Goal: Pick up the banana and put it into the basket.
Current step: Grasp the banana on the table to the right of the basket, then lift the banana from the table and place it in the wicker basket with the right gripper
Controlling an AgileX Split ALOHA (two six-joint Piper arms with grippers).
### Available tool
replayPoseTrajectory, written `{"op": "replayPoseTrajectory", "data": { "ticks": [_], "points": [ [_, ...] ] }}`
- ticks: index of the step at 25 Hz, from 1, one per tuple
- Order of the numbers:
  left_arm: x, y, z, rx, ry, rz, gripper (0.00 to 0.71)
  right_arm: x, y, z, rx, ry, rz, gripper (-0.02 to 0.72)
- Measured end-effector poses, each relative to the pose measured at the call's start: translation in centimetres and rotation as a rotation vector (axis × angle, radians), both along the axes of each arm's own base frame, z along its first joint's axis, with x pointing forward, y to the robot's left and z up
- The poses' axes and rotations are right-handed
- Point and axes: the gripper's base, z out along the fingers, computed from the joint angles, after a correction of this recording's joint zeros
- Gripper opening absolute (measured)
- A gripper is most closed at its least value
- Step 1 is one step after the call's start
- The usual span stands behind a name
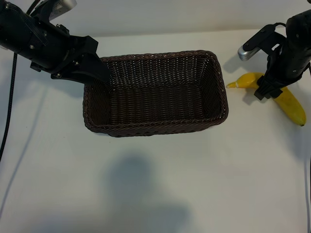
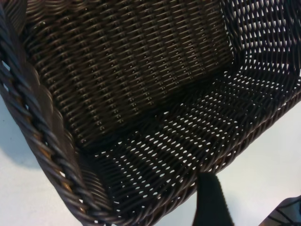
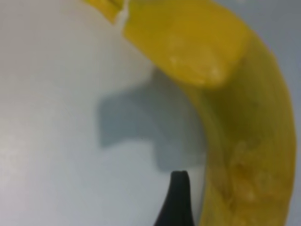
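The dark brown wicker basket [image 1: 160, 130] stands in the middle of the white table. My left gripper [image 1: 99, 73] is at its back left corner. In the left wrist view one finger [image 2: 211, 202] rests against the outside of the basket [image 2: 141, 94] wall, and only bare table shows between the jaws. The yellow banana [image 1: 290, 104] lies on the table to the right of the basket, stem toward it. My right gripper [image 1: 268, 91] is low over its middle. In the right wrist view one black finger [image 3: 178, 202] stands just clear of the banana [image 3: 244, 117]; the other finger is hidden.
A black cable [image 1: 7, 121] hangs down the left edge. A broad soft shadow [image 1: 138, 194] falls on the white table [image 1: 233, 184] in front of the basket. The table's back edge runs just behind the basket.
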Motion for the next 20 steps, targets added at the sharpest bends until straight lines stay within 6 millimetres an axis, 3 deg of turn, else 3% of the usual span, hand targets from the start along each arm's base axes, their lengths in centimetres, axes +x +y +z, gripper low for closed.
{"op": "replayPoseTrajectory", "data": {
  "ticks": [5, 11, 13, 16, 20],
  "points": [
    [0.0, 0.0, 0.0, 0.000, -0.002, -0.001, 0.479, 0.2, 0.0, -0.2, 0.000, -0.020, 0.005, 0.568],
    [0.0, 0.0, 0.0, -0.001, -0.002, -0.001, 0.479, 0.3, 0.1, -2.2, -0.007, 0.024, 0.004, 0.519],
    [0.0, 0.0, 0.0, -0.001, -0.002, -0.001, 0.479, 0.3, 0.0, -2.3, -0.012, 0.032, 0.001, 0.431],
    [0.0, 0.0, 0.0, -0.001, -0.002, -0.001, 0.479, 0.3, -0.1, -0.9, -0.024, 0.031, -0.011, 0.425],
    [0.0, 0.0, 0.0, 0.000, -0.004, 0.001, 0.479, 0.4, -0.2, 4.1, -0.021, -0.020, -0.036, 0.425]
  ]
}}
